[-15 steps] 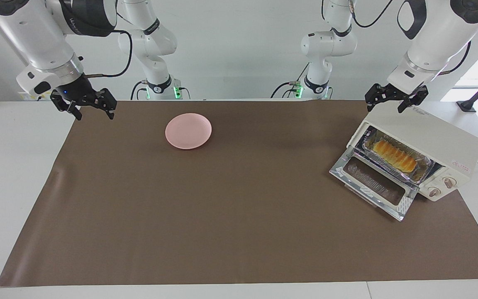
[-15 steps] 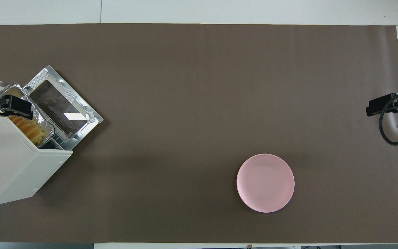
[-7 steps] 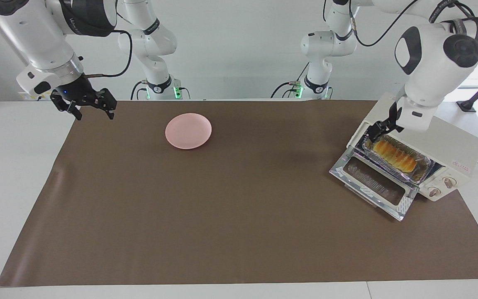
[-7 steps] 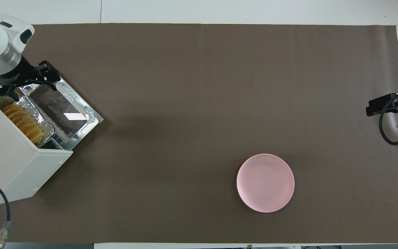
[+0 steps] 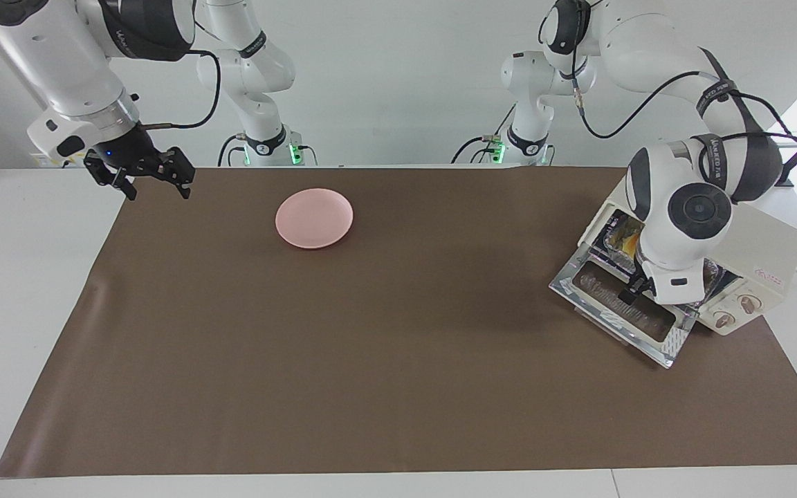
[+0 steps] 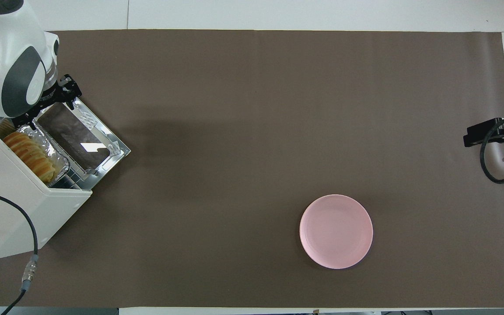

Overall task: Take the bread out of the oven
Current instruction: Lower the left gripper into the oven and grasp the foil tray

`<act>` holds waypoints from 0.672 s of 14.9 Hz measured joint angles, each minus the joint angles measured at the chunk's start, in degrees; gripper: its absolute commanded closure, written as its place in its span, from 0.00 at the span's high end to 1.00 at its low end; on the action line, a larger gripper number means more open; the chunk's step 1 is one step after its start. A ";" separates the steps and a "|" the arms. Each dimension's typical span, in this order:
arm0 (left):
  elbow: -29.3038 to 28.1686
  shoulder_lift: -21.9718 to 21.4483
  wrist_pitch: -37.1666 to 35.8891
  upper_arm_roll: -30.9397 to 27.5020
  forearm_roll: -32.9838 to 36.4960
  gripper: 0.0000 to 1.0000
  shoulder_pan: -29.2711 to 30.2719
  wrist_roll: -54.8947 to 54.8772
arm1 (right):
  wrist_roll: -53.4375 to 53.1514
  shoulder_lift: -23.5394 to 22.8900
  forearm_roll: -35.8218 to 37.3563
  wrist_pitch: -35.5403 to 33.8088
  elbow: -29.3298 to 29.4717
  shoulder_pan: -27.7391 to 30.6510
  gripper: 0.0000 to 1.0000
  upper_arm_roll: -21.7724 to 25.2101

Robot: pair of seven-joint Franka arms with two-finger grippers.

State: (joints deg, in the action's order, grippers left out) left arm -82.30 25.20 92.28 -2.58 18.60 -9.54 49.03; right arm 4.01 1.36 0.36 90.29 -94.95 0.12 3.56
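The cream-white oven [image 5: 768, 238] stands at the left arm's end of the table, its glass door [image 5: 620, 312] dropped open. The golden bread [image 6: 29, 153] lies in a silver foil tray [image 6: 58, 158] on the rack inside. In the facing view only one end of the bread [image 5: 625, 240] shows past the left wrist. My left gripper [image 5: 637, 294] is open and empty, in front of the oven's mouth over the open door [image 6: 81, 135]. It also shows in the overhead view [image 6: 50, 105]. My right gripper [image 5: 155, 182] is open and empty, waiting over the mat's edge at the right arm's end.
A pink round plate [image 5: 314, 218] sits on the brown mat [image 5: 371, 332] toward the right arm's end, near the robots. It shows in the overhead view too [image 6: 336, 231]. The left arm's cable [image 6: 24, 245] hangs over the oven's top [image 6: 11, 205].
My left arm has swung from above the oven's top down in front of its open mouth, over the door. The right arm, plate, oven and bread have not moved.
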 measured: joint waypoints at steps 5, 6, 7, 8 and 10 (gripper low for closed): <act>-10.89 -4.06 7.52 -0.01 0.32 1.00 -0.01 4.62 | 0.00 0.00 0.00 0.00 0.00 0.00 1.00 0.00; -12.58 -4.50 8.44 -0.05 0.62 1.00 0.00 5.20 | 0.00 0.00 0.00 0.00 0.00 0.00 1.00 0.00; -14.45 -5.00 9.81 -0.11 1.20 1.00 0.01 5.94 | 0.00 0.00 0.00 0.00 0.00 0.00 1.00 0.00; -16.34 -5.47 11.27 -0.15 1.78 1.00 0.02 6.85 | 0.00 0.00 0.00 0.00 0.00 0.00 1.00 0.00; -18.79 -6.05 12.90 -0.21 2.29 0.99 0.05 8.08 | 0.00 0.00 0.00 0.00 0.00 0.00 1.00 0.00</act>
State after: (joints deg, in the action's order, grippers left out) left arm -101.09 19.15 105.18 -2.80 20.89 -9.50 57.11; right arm 4.01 1.37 0.36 90.29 -94.95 0.12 3.56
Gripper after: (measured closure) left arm 0.000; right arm 0.000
